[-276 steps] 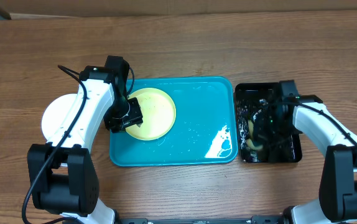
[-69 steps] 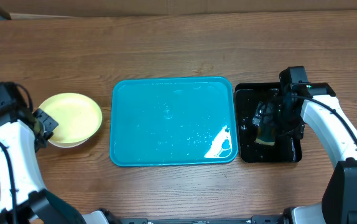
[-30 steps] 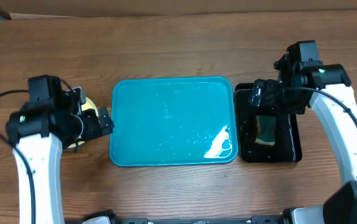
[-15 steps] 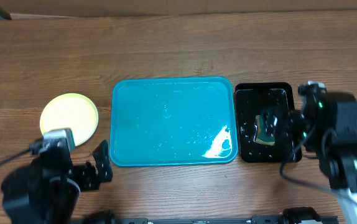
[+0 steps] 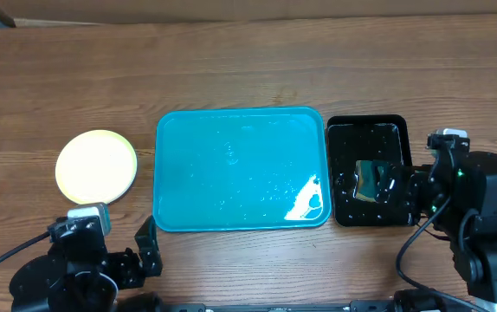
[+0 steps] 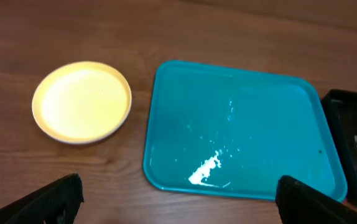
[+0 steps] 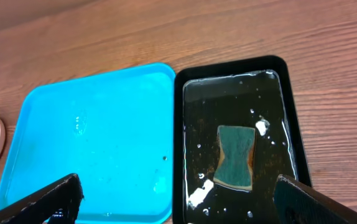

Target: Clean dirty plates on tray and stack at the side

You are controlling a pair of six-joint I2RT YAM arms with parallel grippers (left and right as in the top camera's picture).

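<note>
The teal tray [image 5: 240, 169] lies mid-table, wet, with a white patch of glare and no plate on it. A pale yellow plate [image 5: 96, 165] rests on the wood left of the tray, its face showing no smear; whether others lie under it I cannot tell. The left wrist view looks down from high up on that plate [image 6: 82, 101] and the tray [image 6: 241, 130]. My left gripper [image 6: 181, 208] is open and holds nothing. My right gripper [image 7: 178, 208] is also open and empty, high over a black tray.
A black tray [image 5: 370, 173] of water stands right of the teal tray, with a green sponge [image 7: 236, 155] lying in it. My left arm [image 5: 80, 269] is at the near left table edge, my right arm [image 5: 482, 217] at the near right.
Both arms have risen, the left pulling back toward the near edge away from the plate, the right up from the black tray. The sponge stays in the black tray.
</note>
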